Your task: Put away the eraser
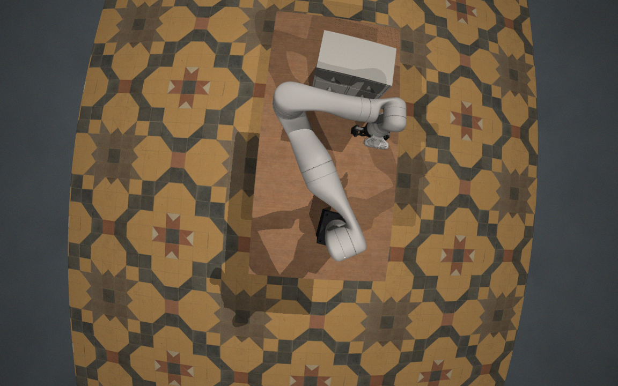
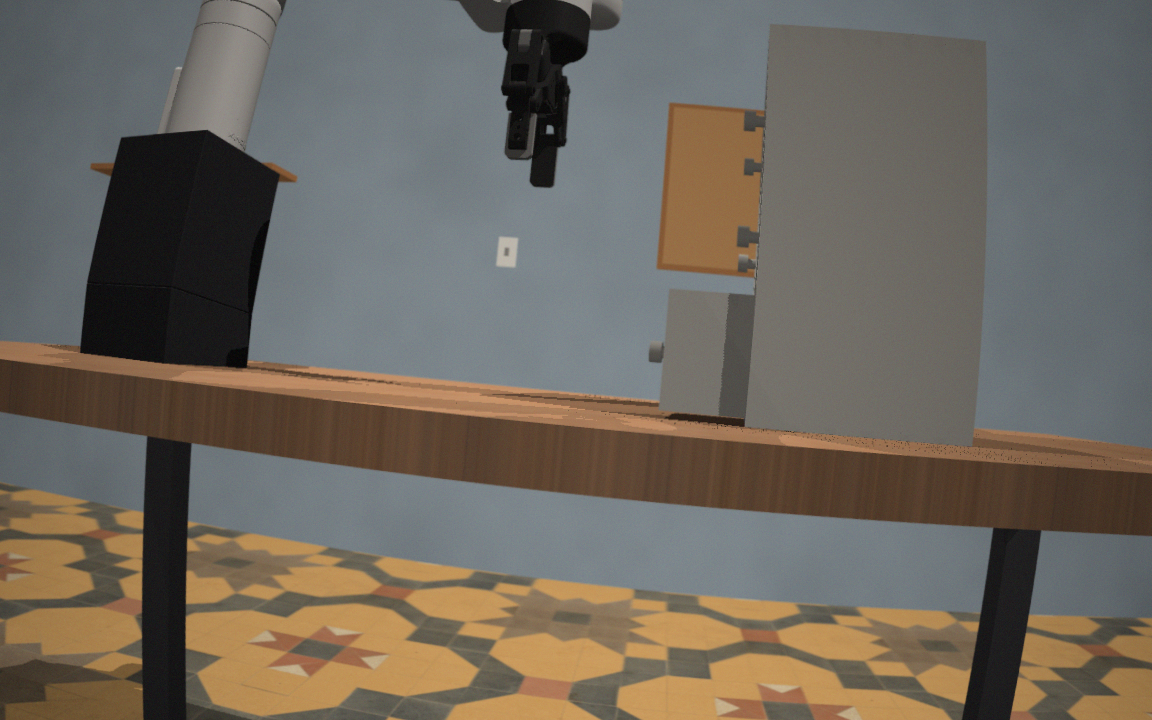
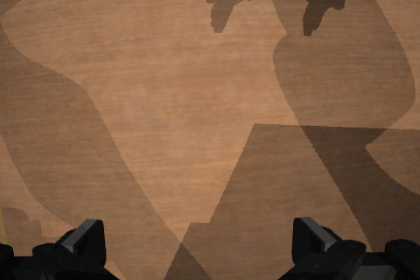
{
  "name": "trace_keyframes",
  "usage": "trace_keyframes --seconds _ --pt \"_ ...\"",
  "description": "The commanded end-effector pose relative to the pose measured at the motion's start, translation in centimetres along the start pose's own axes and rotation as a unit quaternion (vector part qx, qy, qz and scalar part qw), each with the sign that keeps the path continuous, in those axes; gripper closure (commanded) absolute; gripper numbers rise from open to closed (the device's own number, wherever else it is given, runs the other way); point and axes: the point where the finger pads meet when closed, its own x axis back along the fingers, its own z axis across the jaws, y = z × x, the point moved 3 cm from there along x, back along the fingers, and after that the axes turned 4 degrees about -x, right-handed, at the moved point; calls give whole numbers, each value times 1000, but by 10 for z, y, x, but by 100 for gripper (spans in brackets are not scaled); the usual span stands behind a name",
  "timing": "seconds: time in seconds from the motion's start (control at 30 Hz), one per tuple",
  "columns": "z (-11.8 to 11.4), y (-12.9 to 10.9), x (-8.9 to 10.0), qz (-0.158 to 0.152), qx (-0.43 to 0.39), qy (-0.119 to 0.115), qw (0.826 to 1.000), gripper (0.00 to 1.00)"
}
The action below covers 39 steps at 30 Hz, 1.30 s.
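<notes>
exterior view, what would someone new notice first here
The tall grey chest on the wooden table stands out, with its bottom grey drawer pulled partway out while the knobs above sit close to the front. High to its left hangs the black gripper, open and empty, well above the table. At the far left, the arm rises from a black block pedestal.
</notes>
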Motion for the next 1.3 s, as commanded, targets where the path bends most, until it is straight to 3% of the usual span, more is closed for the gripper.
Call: trace_keyframes --seconds 0.0,0.7,1.27 --pt "0 0 1 -1 5 0 1000 0" --pt "2 -3 3 -1 85 0 996 0" --pt "4 -8 6 -1 206 0 979 0"
